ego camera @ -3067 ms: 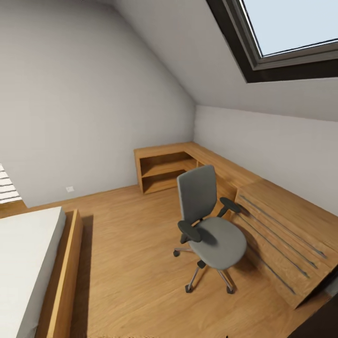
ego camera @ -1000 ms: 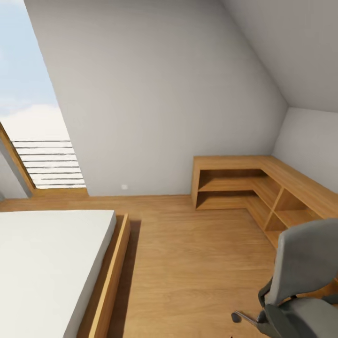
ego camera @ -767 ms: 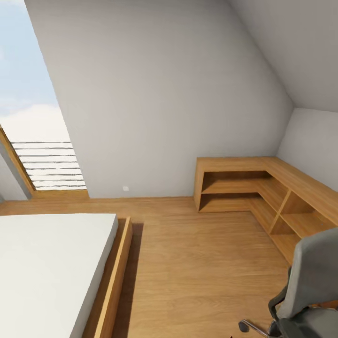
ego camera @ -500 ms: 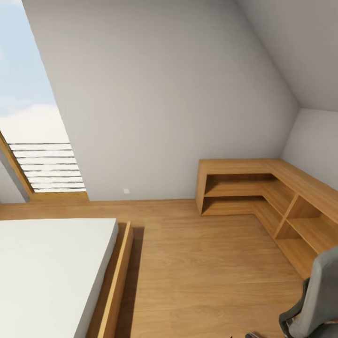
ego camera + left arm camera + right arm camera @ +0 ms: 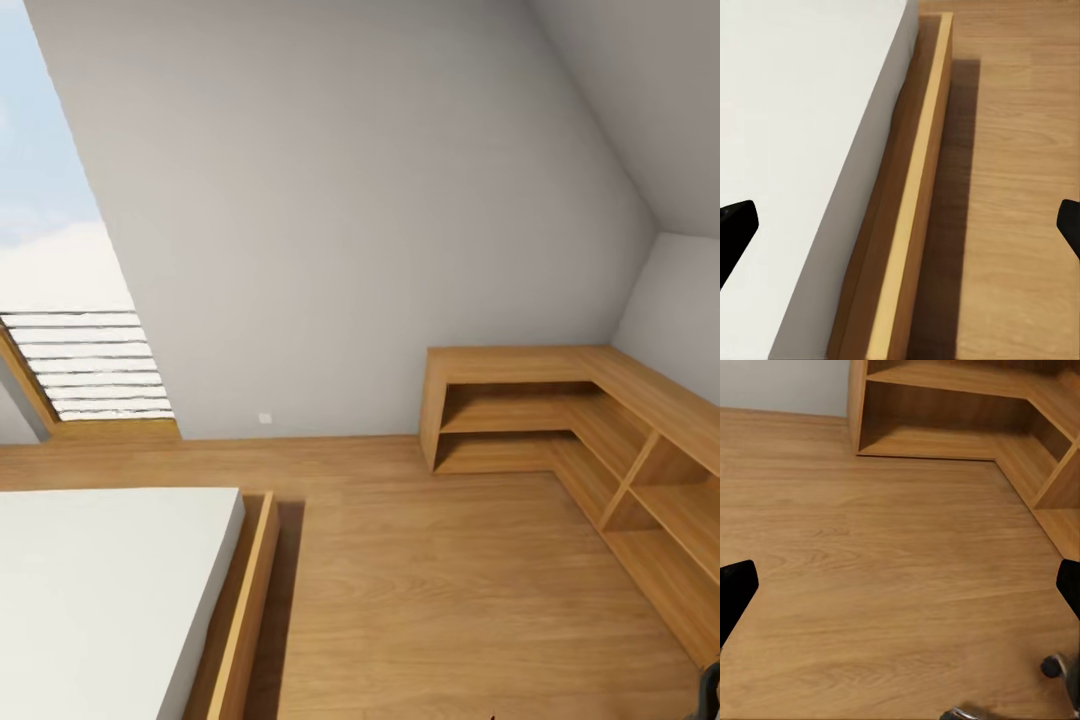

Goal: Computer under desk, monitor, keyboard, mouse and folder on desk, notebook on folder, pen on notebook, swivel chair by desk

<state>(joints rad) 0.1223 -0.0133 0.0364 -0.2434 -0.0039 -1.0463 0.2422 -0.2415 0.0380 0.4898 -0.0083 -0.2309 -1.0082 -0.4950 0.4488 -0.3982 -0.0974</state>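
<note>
Of the swivel chair, a dark sliver [image 5: 712, 690] shows at the head view's lower right corner. A castor [image 5: 1051, 665] and a blurred chrome leg [image 5: 961, 712] of it show in the right wrist view. My left gripper [image 5: 900, 225] hangs open over the bed's edge, its black fingertips [image 5: 735, 229] far apart. My right gripper [image 5: 900, 585] is open too, over bare wooden floor, with nothing between its fingertips [image 5: 736, 585]. The desk, computer, monitor, keyboard, mouse, folder, notebook and pen are out of view.
A white mattress [image 5: 90, 590] on a low wooden bed frame [image 5: 245, 610] fills the lower left. A low L-shaped wooden shelf unit [image 5: 560, 410] runs along the right corner. A slanted window [image 5: 60, 300] is at the left. Wooden floor [image 5: 440, 580] lies between bed and shelves.
The camera has turned left: the whole picture slid right, the chair passed almost out at the lower right corner, and the bed and window stayed at the left.
</note>
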